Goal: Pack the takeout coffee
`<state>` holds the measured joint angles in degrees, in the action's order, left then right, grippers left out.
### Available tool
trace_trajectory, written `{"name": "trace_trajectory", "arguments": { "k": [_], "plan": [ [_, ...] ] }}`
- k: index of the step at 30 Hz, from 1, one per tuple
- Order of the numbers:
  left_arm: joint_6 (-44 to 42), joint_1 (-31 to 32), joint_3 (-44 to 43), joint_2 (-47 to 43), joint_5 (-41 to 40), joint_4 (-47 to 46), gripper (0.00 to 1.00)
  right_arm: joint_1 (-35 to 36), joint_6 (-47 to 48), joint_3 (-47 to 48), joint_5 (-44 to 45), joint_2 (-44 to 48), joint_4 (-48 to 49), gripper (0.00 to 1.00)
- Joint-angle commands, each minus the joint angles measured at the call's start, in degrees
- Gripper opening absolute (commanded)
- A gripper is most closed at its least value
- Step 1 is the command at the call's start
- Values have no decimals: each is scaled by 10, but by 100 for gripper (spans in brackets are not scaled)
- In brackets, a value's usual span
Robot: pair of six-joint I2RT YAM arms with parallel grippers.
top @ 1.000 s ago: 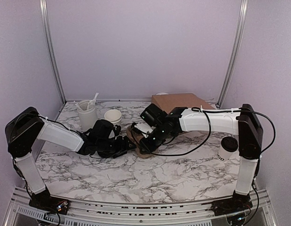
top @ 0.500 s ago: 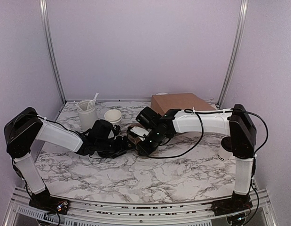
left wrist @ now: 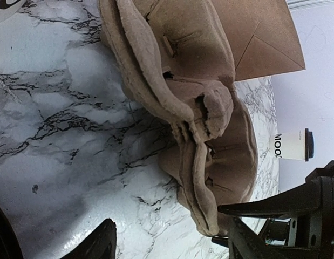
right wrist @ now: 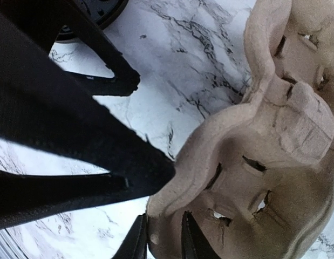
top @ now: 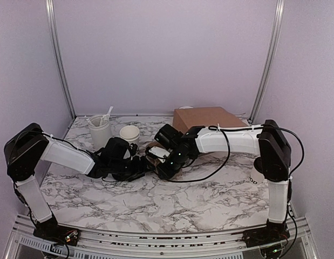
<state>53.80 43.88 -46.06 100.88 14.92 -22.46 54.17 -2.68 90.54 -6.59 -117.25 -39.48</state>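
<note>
Well to the right of the cup carrier (left wrist: 210,102): takeout coffee (left wrist: 291,145), standing upright, lid up.
Nearer the right gripper (right wrist: 164,237), closing around the carrier's rim; farther from the left gripper (left wrist: 169,237), spread wide just beside the same carrier. Likely a right-side reach once released.

left arm (top: 67,155): white links, black joints | right arm (top: 234,139): white links, black joints, looping black cable

Surface (top: 156,208): white marble pattern with dark grey veining, lower half of frame.
Back wall (top: 167,54): plain pale lilac.
Side walls (top: 15,65): same lilac, left and right edges.
Aluminium posts (top: 58,59): two, upper left and upper right.
Aluminium rail (top: 156,237): bottom edge.
Light: even, soft.
</note>
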Motion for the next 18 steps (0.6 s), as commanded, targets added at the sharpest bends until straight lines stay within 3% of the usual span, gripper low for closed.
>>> {"name": "trace_trajectory", "arguments": {
  "k": [1,18],
  "plan": [
    [-1,-4,7,-18,-4,-4,72,5,-1,25,0,-7,2,19],
    [4,-1,25,-39,0,-4,71,-15,-56,0,-78,33,38,2]
  ]
}}
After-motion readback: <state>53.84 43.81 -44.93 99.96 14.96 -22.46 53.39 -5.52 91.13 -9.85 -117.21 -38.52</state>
